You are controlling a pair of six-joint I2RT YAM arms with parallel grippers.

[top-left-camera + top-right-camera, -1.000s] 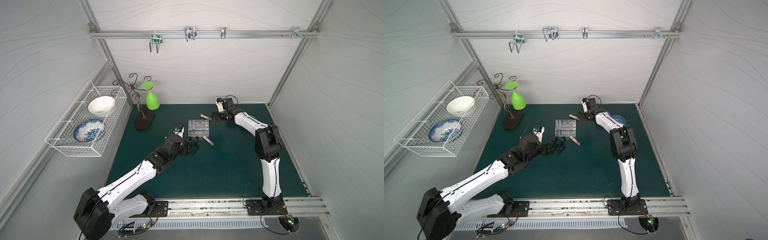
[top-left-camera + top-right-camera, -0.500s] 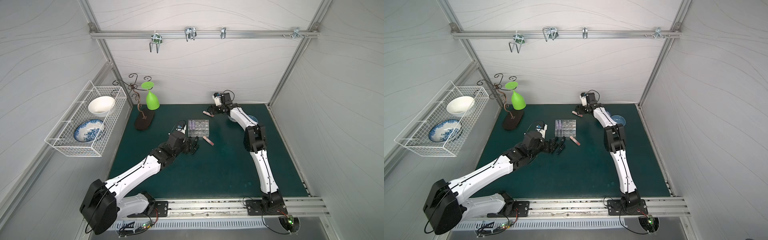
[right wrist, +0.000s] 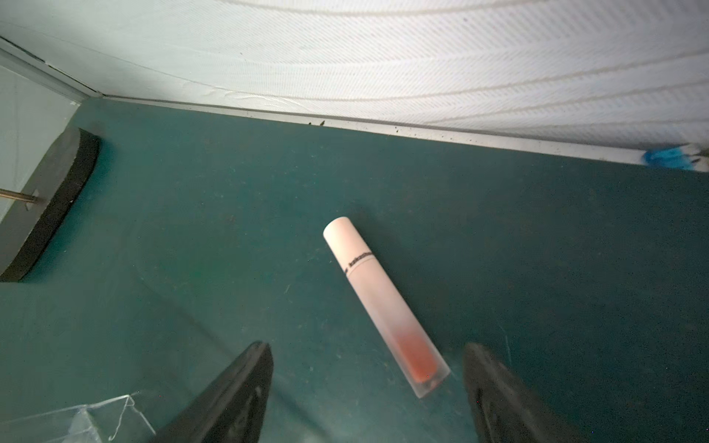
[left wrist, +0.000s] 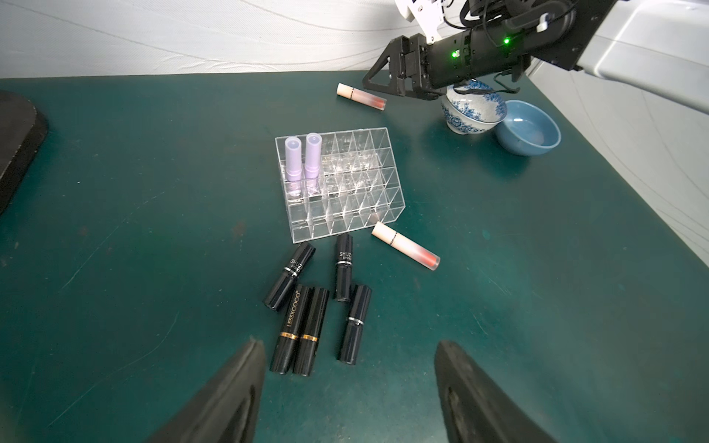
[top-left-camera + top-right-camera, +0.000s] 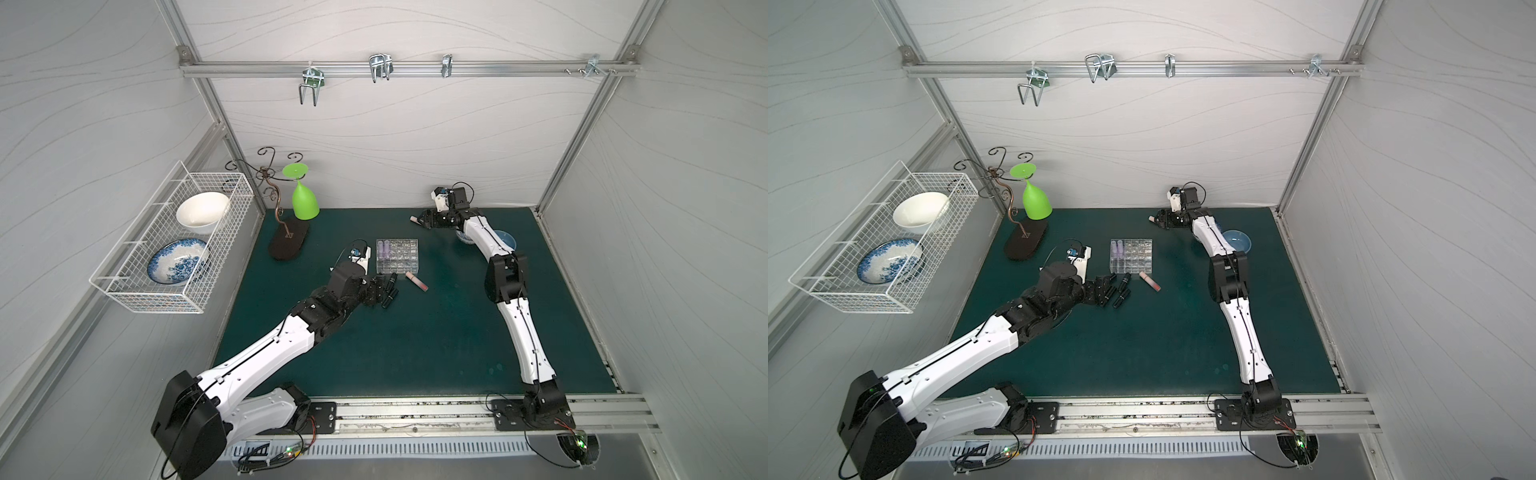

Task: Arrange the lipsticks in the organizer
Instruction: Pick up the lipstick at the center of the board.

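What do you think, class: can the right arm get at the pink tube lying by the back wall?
Probably yes. The right hand is open and aimed at the pink tube, whose red end shows between its fingers; bare mat surrounds it, nothing covers it.

Green mat (image 5: 415, 340): organizer (image 5: 397, 261), lipsticks (image 4: 299, 330), bowls (image 4: 527, 128), stand (image 5: 289, 245)

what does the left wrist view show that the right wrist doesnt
Only left wrist: two lilac lipsticks upright in the organizer, five black lipsticks lying beside it, the near peach lipstick, two bowls, the open left hand.
Only right wrist: the wall corner by the stand base, and the far peach lipstick with its red end between the fingers of the open right hand.
Both: that far lipstick, the right hand, the green mat, the stand base, and the organizer, though only its corner in the right wrist view.
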